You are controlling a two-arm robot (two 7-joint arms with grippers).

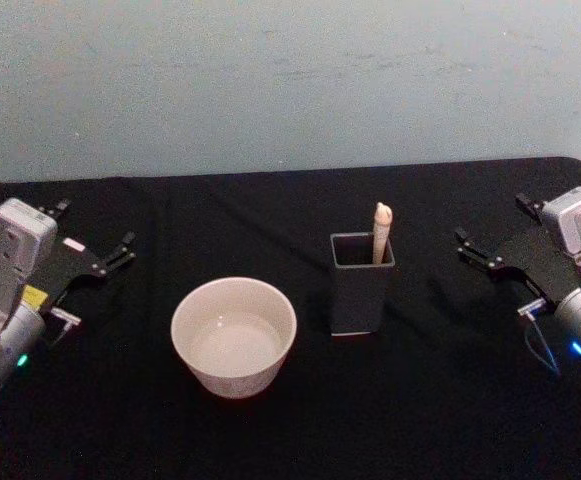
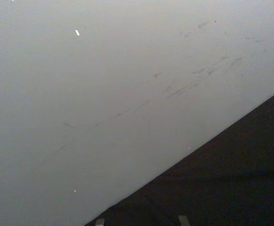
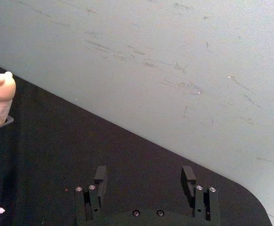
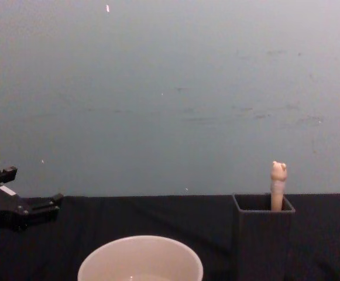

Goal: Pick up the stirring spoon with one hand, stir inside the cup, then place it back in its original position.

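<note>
The stirring spoon (image 1: pixel 381 232) stands upright in the dark grey square holder (image 1: pixel 362 290), with only its beige handle and knob showing; its stem and bowl are hidden inside. The same spoon (image 4: pixel 278 186) and holder (image 4: pixel 263 234) appear in the chest view, and the spoon's knob (image 3: pixel 0 100) in the right wrist view. The cream-white cup (image 1: pixel 234 335) sits to the left of the holder, apart from it. My left gripper (image 1: pixel 97 228) hovers open at the far left. My right gripper (image 1: pixel 492 220) is open at the far right, and its fingers (image 3: pixel 100 176) hold nothing.
Everything rests on a black cloth-covered table (image 1: pixel 420 400), with a pale wall (image 1: pixel 290 80) close behind its back edge. The table's rounded back-right corner (image 3: pixel 250 207) lies just beyond my right gripper. Bare cloth lies between each gripper and the objects.
</note>
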